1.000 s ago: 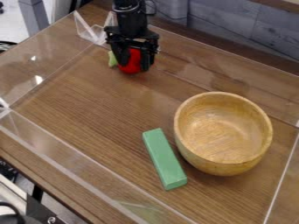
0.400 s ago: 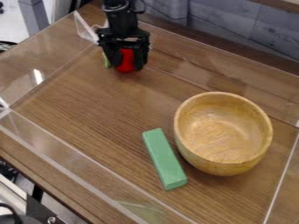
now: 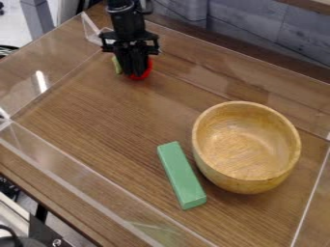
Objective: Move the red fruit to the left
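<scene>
The red fruit lies at the far left of the wooden table, small and bright red, with a bit of green showing at its left side. My black gripper comes down on it from above. Its fingers stand narrow and pressed against the fruit, hiding most of it. The fruit appears to rest on the table surface.
A wooden bowl sits at the right. A flat green block lies just left of the bowl. Clear plastic walls ring the table, with the far-left wall close behind the gripper.
The gripper has shifted a little left and back, and its fingers have drawn in from wide apart to tight around the red fruit. Bowl and green block stay where they were.
</scene>
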Action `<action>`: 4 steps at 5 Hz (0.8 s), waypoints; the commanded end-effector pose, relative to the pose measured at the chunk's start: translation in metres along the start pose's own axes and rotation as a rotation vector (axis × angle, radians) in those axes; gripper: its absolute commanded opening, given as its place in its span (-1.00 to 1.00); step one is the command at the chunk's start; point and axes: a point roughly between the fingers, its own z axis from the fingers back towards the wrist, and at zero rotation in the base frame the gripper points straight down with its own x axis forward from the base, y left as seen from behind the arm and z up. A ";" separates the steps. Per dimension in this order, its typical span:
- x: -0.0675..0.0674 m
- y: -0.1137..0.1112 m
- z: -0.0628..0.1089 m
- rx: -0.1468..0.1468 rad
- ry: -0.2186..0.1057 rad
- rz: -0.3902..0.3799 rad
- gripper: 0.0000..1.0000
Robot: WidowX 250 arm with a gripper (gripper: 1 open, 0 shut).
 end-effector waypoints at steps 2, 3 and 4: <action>0.003 0.010 0.007 -0.015 -0.003 0.027 1.00; 0.003 0.011 0.011 -0.028 0.000 0.032 1.00; 0.004 0.011 0.014 -0.038 0.002 0.035 1.00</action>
